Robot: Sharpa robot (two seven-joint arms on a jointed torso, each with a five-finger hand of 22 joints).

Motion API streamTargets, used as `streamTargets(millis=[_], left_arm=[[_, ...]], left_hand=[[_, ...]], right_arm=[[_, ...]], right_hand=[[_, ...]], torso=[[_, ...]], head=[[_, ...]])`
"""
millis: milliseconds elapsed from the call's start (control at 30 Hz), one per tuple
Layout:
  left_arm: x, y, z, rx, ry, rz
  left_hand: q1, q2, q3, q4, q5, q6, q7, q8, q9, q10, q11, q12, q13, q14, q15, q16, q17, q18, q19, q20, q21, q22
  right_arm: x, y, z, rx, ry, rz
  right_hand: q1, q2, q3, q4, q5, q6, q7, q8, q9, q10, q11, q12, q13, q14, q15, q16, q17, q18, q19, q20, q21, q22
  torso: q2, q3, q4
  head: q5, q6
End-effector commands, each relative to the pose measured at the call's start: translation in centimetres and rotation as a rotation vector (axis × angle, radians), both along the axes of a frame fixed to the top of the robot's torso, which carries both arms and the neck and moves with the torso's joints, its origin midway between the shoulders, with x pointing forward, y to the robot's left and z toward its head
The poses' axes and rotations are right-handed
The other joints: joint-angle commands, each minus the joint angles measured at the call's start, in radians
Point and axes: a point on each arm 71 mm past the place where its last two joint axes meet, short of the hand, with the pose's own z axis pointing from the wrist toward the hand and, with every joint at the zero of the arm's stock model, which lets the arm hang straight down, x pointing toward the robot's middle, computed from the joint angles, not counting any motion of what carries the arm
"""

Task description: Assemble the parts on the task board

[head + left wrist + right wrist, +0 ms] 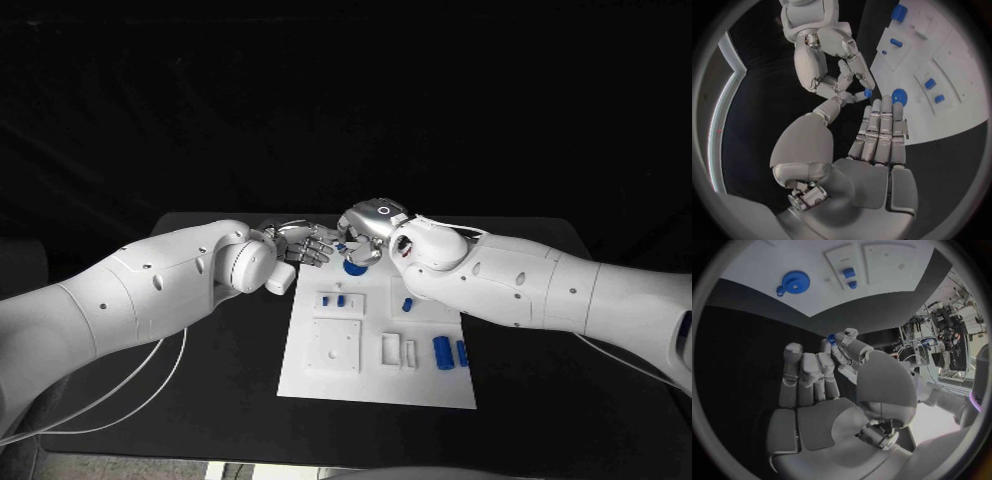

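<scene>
Both hands meet in the air over the far edge of the white task board (378, 380). A small blue part (338, 243) sits between their fingertips. In the left wrist view the part (867, 93) lies between my left hand's (873, 150) thumb tip and a fingertip, with the right hand's (832, 55) fingertips touching it from the other side. In the right wrist view the part (831, 338) is likewise pinched at my right hand's (817, 390) thumb and fingertip. The left hand (303, 245) keeps its other fingers straight.
A blue gear (356, 267) lies on the board's far edge, just under the hands. Two blue blocks (443, 351) stand near the board's right side, and smaller blue pieces (335, 299) sit in its middle. White cables (130, 390) trail on the table at the left.
</scene>
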Motion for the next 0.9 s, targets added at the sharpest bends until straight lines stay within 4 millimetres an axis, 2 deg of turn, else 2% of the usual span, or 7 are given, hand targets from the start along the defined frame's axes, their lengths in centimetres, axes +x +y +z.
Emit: streamTargets(millis=[33,433,767,900], left_arm=[[-0.1,-0.56,-0.07,-0.006,0.007,-0.019],[-0.18,-1.42,-0.52,-0.004,0.014,-0.029],[-0.11,-1.31,-0.51,-0.008,0.009,-0.028],[-0.1,-1.41,-0.5,-0.008,0.008,-0.03]], left_hand=[[0.013,0.004,0.004,0.004,-0.002,-0.007,0.001,0.002,-0.002,-0.007,0.001,-0.004,-0.001,-0.006,0.0,-0.007,0.002,0.014,-0.004,0.005,-0.004,0.002],[0.032,0.03,0.005,-0.008,-0.001,-0.003,-0.001,0.007,-0.002,-0.003,-0.001,-0.001,0.001,-0.003,-0.001,-0.011,0.009,0.015,-0.004,0.005,-0.006,0.007],[0.042,0.049,0.004,-0.018,0.0,0.0,-0.002,0.009,-0.002,0.001,-0.003,0.0,0.001,0.001,-0.003,-0.013,0.015,0.014,-0.002,0.004,-0.008,0.011],[0.047,0.071,0.005,-0.024,0.001,0.009,-0.006,0.014,-0.002,0.014,-0.009,0.005,0.003,0.005,-0.006,-0.014,0.021,0.013,0.001,0.002,-0.01,0.013]], right_arm=[[-0.08,0.25,0.12,-0.003,-0.014,0.007],[-0.12,0.53,0.15,-0.002,-0.015,0.011],[-0.08,0.51,0.1,-0.006,-0.011,0.01],[-0.08,0.55,0.09,-0.007,-0.01,0.01]], right_hand=[[0.003,-0.009,0.006,-0.002,-0.005,0.015,0.009,0.005,0.001,0.006,0.001,-0.002,0.001,-0.002,-0.006,0.003,0.001,0.014,-0.001,-0.008,0.007,0.016],[0.004,-0.009,0.007,-0.001,-0.005,0.015,0.009,0.005,0.001,0.006,0.001,-0.003,0.001,-0.002,-0.007,0.003,0.001,0.014,0.0,-0.009,0.007,0.015],[0.005,-0.01,0.007,0.0,-0.005,0.015,0.009,0.005,0.001,0.007,0.001,-0.003,0.002,-0.001,-0.007,0.003,0.001,0.014,0.0,-0.009,0.007,0.015],[0.005,-0.01,0.007,0.001,-0.005,0.015,0.009,0.005,0.002,0.008,0.001,-0.003,0.002,-0.001,-0.007,0.003,0.001,0.014,0.0,-0.009,0.007,0.015]], torso=[[0.0,-0.0007,0.0001],[-0.001,-0.001,-0.0003],[-0.001,-0.001,0.0014],[-0.001,-0.0014,0.0007]], head=[[0.0,0.0],[0.0,0.0],[-0.003,0.001],[-0.004,0.0]])
